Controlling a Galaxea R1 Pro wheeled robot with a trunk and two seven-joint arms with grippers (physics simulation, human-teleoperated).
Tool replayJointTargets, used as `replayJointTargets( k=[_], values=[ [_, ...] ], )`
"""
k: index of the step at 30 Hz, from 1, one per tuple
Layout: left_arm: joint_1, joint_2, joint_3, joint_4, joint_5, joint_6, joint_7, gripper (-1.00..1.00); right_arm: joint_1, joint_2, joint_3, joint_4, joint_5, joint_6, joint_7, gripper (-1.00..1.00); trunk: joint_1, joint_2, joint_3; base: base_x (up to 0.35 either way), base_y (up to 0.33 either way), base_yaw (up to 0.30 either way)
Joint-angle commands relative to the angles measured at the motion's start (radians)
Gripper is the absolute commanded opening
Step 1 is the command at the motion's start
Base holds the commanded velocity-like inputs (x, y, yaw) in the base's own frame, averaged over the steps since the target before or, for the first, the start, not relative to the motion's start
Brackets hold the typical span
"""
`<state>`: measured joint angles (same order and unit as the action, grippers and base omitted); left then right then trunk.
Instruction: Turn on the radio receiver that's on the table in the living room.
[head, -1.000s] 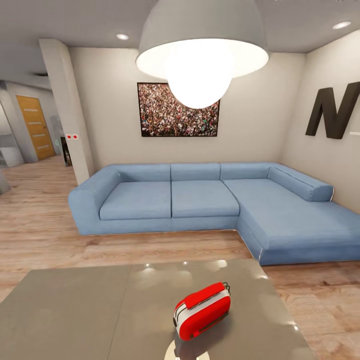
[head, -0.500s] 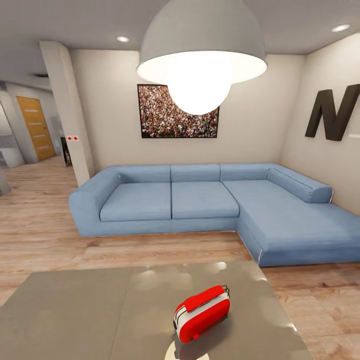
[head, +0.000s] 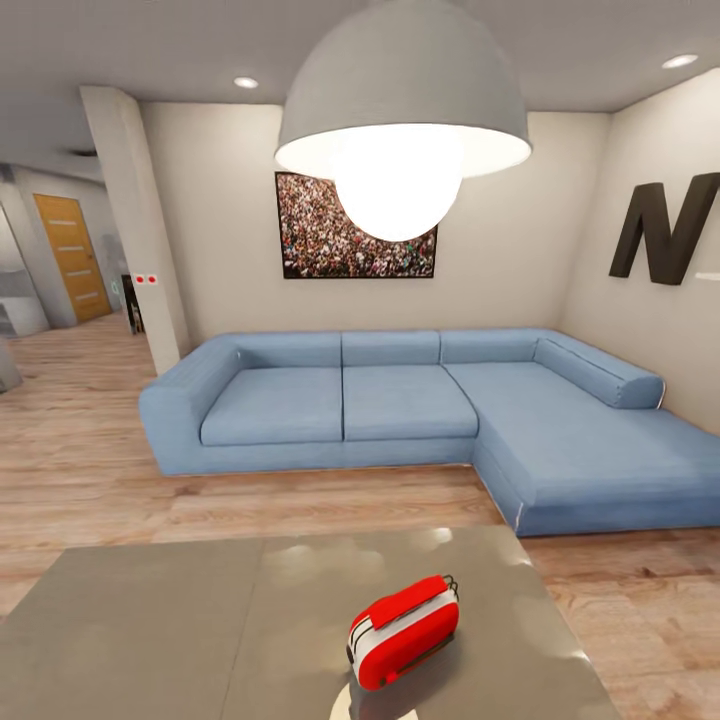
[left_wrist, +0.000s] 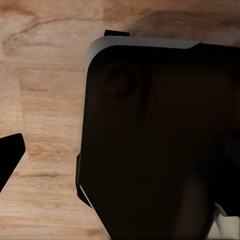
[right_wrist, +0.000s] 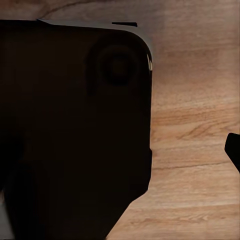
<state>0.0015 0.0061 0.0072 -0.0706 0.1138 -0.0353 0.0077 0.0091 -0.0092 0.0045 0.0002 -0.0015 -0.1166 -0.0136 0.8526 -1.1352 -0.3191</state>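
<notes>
The red radio receiver (head: 403, 630) lies tilted on its side on the glossy grey table (head: 150, 630), right of the centre seam and near the bottom of the head view. Its white side band and thin dark wire handle show; the dial cannot be made out. In the left wrist view a dark fingertip (left_wrist: 9, 155) juts in at the picture's edge over wood floor, beside a dark part of the robot (left_wrist: 160, 140). The right wrist view has a dark fingertip (right_wrist: 233, 150) at its edge and a dark robot part (right_wrist: 70, 125). Neither view lets me tell whether the jaws stand apart.
Beyond the table a blue L-shaped sofa (head: 400, 400) stands against the beige wall under a crowd picture (head: 330, 245). A big dome pendant lamp (head: 400, 90) hangs above the table. Light wood floor runs left past a pillar (head: 135, 220) to an orange door (head: 70, 255).
The whole head picture has shifted slightly, with the lamp lower in it, so the camera has moved. The radio and the furniture have not moved.
</notes>
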Motion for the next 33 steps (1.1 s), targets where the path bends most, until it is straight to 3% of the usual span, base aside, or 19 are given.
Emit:
replayJointTargets(
  k=[1,29,33],
  values=[
    [0.0,0.0,0.0,0.0,0.0,0.0,0.0,1.0,0.0,0.0,0.0,0.0,0.0,0.0,0.0,1.0,-0.004,0.007,0.003,0.0,0.0,0.0],
    [0.0,0.001,0.0,0.0,0.001,-0.001,0.0,1.0,0.0,0.0,-0.001,0.0,0.0,0.0,0.0,1.0,-0.111,0.203,0.091,0.0,0.0,0.0],
    [0.0,0.001,-0.001,0.0,0.001,-0.001,0.0,1.0,0.0,0.0,-0.001,0.0,0.0,0.001,0.001,1.0,-0.111,0.203,0.091,0.0,0.0,0.0]
  ],
)
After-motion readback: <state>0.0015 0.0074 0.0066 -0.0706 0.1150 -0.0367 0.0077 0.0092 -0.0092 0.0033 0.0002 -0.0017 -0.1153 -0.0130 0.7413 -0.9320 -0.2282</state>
